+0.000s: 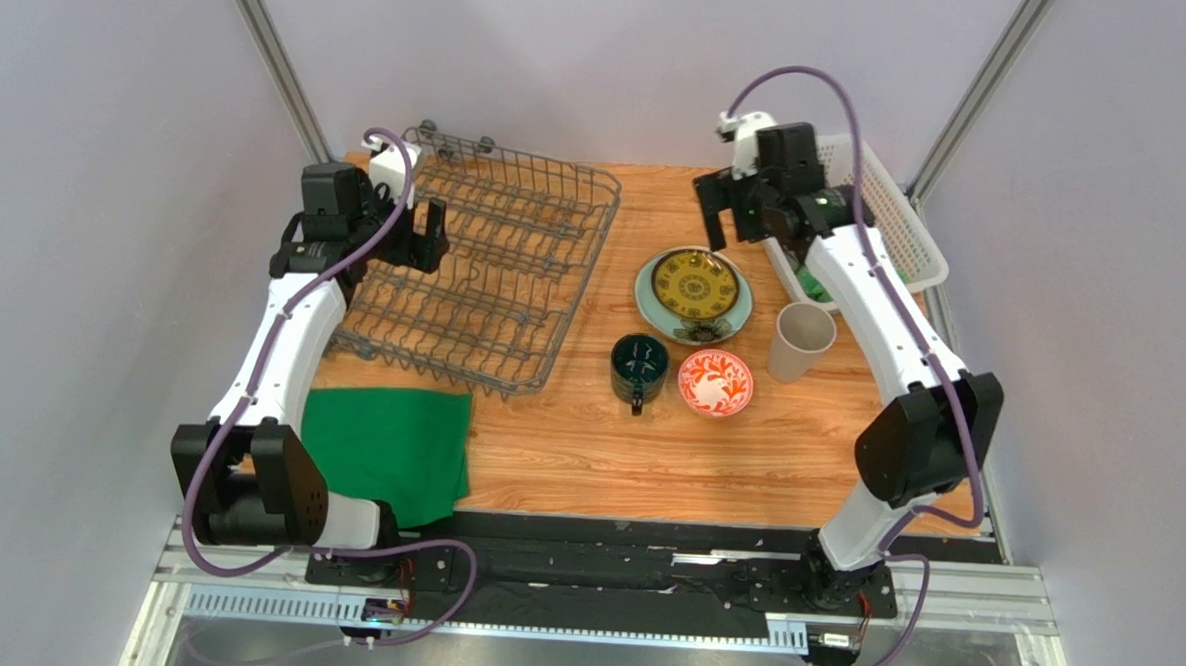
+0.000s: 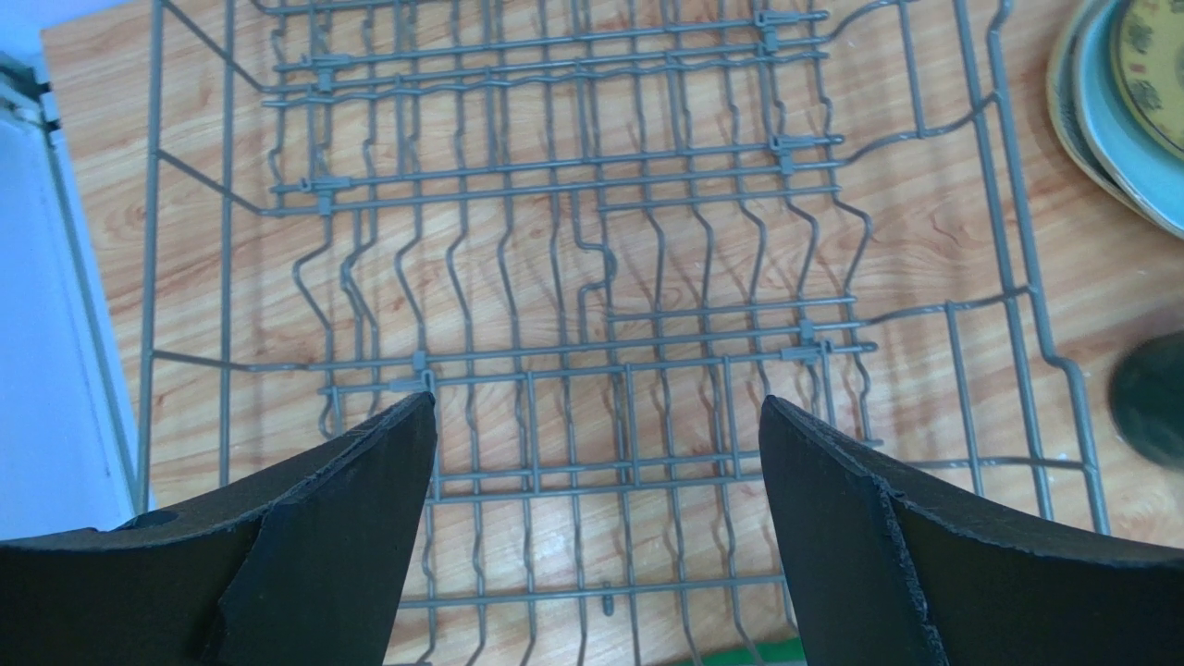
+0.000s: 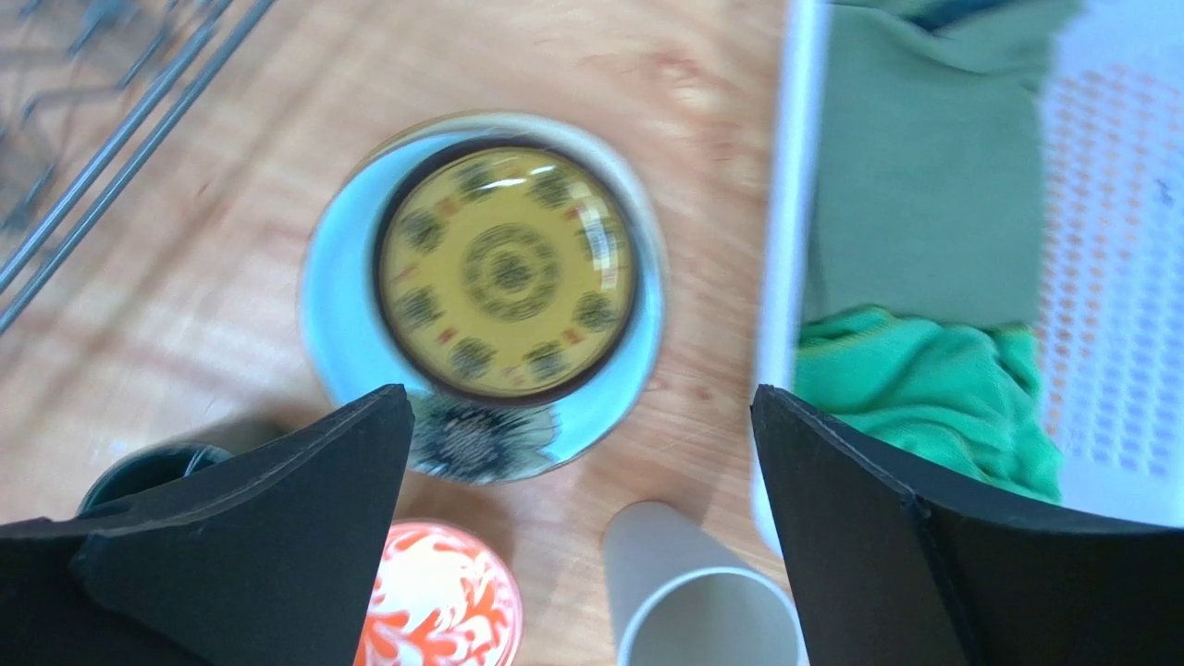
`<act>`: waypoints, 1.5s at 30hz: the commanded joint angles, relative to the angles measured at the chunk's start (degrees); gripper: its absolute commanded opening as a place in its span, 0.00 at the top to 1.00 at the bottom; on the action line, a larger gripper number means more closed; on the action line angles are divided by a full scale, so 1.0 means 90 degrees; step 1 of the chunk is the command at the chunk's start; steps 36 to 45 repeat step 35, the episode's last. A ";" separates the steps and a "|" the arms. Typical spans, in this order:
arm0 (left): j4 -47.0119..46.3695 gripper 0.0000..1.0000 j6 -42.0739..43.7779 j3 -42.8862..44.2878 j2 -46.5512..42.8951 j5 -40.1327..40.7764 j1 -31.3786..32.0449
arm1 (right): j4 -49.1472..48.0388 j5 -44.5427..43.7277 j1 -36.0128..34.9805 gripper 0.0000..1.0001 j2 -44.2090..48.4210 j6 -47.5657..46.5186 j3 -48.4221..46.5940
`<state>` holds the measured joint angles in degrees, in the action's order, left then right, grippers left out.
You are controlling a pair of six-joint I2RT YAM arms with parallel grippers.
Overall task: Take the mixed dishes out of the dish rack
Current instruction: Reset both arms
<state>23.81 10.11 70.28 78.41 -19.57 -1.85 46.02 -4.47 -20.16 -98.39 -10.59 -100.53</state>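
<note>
Left fingers, right fingers apart

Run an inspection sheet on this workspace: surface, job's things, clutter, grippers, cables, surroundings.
Surface: wooden table, with bare wood between the groups of things.
Job's things: dish rack holds no dishes. Right of it on the table, the yellow patterned plate lies on the pale teal plate. The dark green mug, red-and-white bowl and beige cup stand nearby.
Clutter: green cloth lies flat at the near left. The white basket at the far right holds more green cloths.
Grippers: left gripper is open above the rack. The right gripper is open above the plates.
Cables: purple cables loop along both arms, clear of the dishes.
Surroundings: grey walls, metal corner posts and a metal rail along the front edge.
</note>
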 commanded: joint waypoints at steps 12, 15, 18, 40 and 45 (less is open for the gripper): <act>-0.1356 0.06 -0.0322 -0.0163 -0.0343 0.0768 0.0029 | -0.3296 -0.1046 0.1703 0.01 0.1732 0.1196 0.2009; -0.1591 0.05 -0.0391 -0.0162 -0.0402 0.0944 0.0029 | -0.3745 -0.1075 0.1703 0.01 0.2171 0.1206 0.2439; -0.1728 0.05 -0.0478 -0.0162 -0.0480 0.1042 0.0029 | -0.4146 -0.1367 0.1703 0.01 0.2513 0.1216 0.2751; -0.1913 0.05 -0.0625 -0.0358 -0.0626 0.1071 0.0029 | -0.4742 -0.1261 0.1693 0.01 0.3032 0.1206 0.3338; -0.1913 0.05 -0.0625 -0.0358 -0.0626 0.1071 0.0029 | -0.4742 -0.1261 0.1693 0.01 0.3032 0.1206 0.3338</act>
